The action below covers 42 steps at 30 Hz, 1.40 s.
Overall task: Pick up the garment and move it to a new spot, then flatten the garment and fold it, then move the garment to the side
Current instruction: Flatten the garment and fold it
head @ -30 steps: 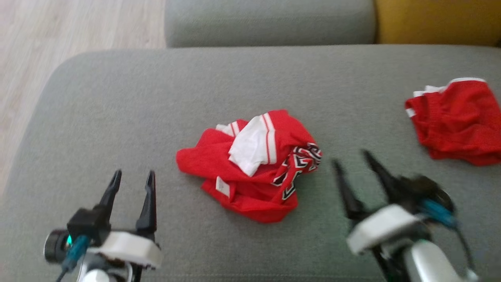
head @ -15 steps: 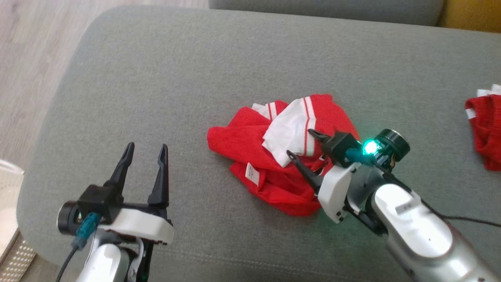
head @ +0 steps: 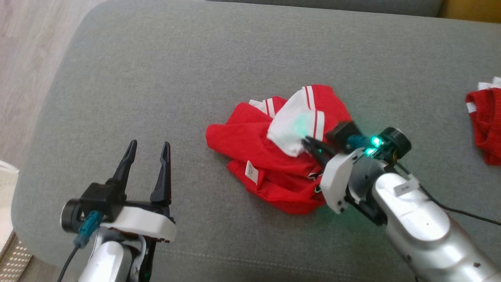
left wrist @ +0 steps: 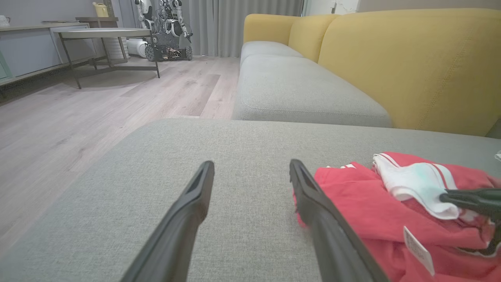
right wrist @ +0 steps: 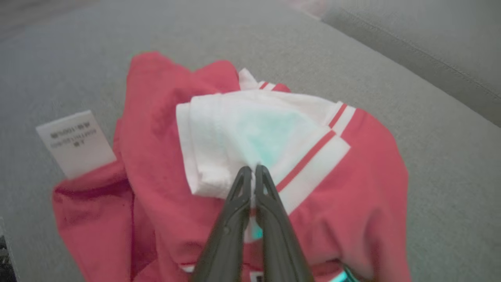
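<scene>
garment: crumpled red-and-white jersey garment [head: 250,145] lies mid grey fabric sofa cushion [head: 176,70] | right gripper [head: 308,142]: pressed together, pinching its white fold from the right side | left gripper [head: 148,145]: spread, empty, apart to its left | you: probably lift with the right, the nearer arm

The left hand [head: 149,144] has its two dark fingers spread wide and pointing forward, with nothing between them. Its white wrist block [head: 137,225] sits just behind the fingers, above a pale forearm. The right arm [head: 419,227] reaches forward and inward, its silver forearm angled toward the left hand's side, and a green light [head: 375,141] glows at the wrist. The right hand [right wrist: 250,170] has its fingers pressed together tip to tip, pinching a white fold of the garment [right wrist: 164,117] at the tips.
</scene>
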{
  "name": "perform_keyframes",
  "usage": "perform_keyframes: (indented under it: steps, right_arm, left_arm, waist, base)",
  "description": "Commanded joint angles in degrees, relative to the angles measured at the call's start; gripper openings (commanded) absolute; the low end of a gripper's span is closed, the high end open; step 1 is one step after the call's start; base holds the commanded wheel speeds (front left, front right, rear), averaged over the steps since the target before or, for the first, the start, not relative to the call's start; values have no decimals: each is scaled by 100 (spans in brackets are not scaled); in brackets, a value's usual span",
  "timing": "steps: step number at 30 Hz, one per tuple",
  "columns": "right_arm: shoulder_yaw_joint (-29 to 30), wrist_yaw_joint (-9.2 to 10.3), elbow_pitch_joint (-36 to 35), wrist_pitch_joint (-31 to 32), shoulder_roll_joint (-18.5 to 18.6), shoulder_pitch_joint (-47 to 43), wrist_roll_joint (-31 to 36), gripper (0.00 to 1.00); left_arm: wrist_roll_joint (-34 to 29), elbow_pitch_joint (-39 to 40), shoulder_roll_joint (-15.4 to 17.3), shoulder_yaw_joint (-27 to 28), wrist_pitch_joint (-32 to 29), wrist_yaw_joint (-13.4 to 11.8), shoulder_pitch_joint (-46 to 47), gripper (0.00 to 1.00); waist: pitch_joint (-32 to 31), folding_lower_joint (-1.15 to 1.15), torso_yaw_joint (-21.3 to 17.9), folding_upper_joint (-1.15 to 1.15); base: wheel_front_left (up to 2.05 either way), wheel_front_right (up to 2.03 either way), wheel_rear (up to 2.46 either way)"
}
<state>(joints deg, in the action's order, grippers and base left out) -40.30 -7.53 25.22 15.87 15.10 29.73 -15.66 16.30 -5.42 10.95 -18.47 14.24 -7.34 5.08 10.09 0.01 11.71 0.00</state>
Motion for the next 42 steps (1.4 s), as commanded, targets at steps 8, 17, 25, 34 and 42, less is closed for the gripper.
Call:
perform_keyframes:
  steps: [8,17,25,34,42]
  right_arm:
    - [1232,4,-571,-818,-497,-417,-350,0]
    - [3749,4,-1013,-1401,-1152,-1779,-639,0]
    - [4121,4,-904,-1487,-1219,-2378,-1149,100]
    - [4102,4,-1658,-2070,-1221,-2574,-748,100]
    - [3821,4,-2670,-1834,-1147,-2690,561,100]
  left_arm:
    - [-43,203,132,270,67,-20,255,100]
    - [-43,295,182,278,70,-50,191,100]
    - [-6,303,228,268,60,-58,168,100]
    - [23,313,268,286,50,-120,96,100]
    - [47,377,342,296,-17,-214,-160,100]
  waist:
    - [-75,-1,-305,0]
    - [-70,-1,-522,0]
    - [-38,-1,-631,0]
    - [-196,-1,-705,0]
    - [-553,-1,-790,0]
  base:
    - [0,0,0]
    - [0,0,0]
    - [0,0,0]
    - [0,0,0]
    - [0,0,0]
